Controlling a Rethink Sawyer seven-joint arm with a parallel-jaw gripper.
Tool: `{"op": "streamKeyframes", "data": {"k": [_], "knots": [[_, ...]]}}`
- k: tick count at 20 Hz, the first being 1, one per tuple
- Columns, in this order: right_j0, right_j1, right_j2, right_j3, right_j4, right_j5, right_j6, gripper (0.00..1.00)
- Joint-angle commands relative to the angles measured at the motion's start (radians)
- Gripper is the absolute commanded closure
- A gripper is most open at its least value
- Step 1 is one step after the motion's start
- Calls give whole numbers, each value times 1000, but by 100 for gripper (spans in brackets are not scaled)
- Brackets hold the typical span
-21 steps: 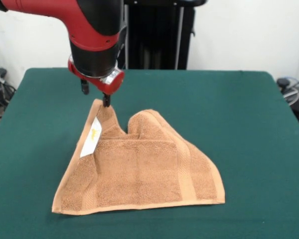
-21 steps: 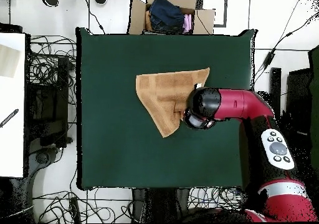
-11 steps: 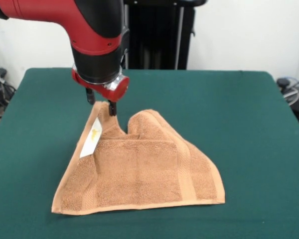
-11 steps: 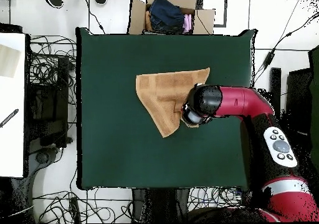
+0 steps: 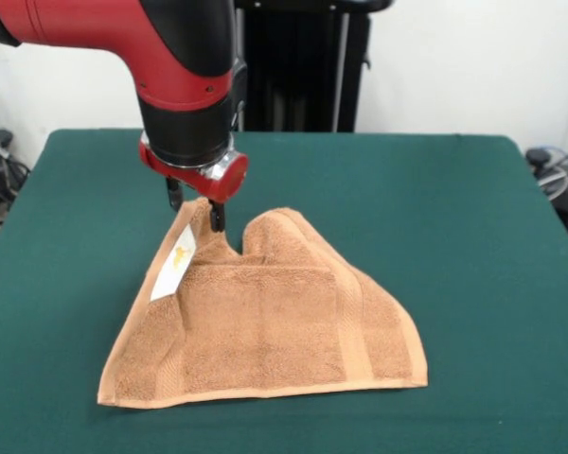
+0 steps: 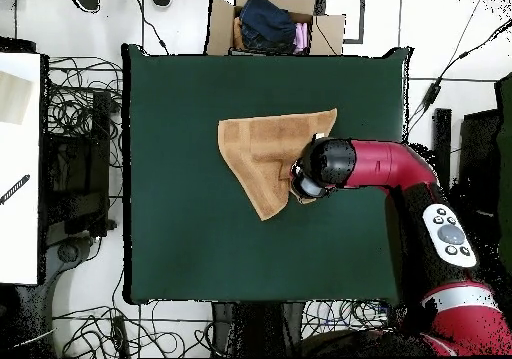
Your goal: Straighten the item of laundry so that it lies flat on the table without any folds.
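So the towel (image 5: 265, 326) sits roughly mid-counter (image 5: 473, 218), folded into a lopsided triangle shape rather than lying out as a rectangle. In the front view its long straight hem runs left to right along the near side, and two humps point toward the far side, the left one peaking under the arm. A white label (image 5: 173, 263) lies along the left sloping edge.

The tool (image 5: 195, 210) is right at that left peak, its two dark fingers (image 5: 215, 217) a little apart with the towel's tip between or just behind them. Honestly can't tell if it's actually pinching the cloth or just straddling it. From overhead the arm covers that corner entirely.

Handling-wise: it's terry, so I'd guess soft, floppy, light, with zero stiffness. It'll drape and drag, and the felt-like counter probably grips it a bit. Best hold looks like a corner or the hemmed edge, and the folded-over peak seems the sensible spot to peel back outward.
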State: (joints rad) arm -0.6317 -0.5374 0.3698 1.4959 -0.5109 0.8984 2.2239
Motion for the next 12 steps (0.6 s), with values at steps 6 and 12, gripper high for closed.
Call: {"op": "streamKeyframes", "data": {"k": [6,12], "knots": [[-17,26,78,70,-9,-89,-155,0],[0,19,60,58,-27,-91,-140,0]]}}
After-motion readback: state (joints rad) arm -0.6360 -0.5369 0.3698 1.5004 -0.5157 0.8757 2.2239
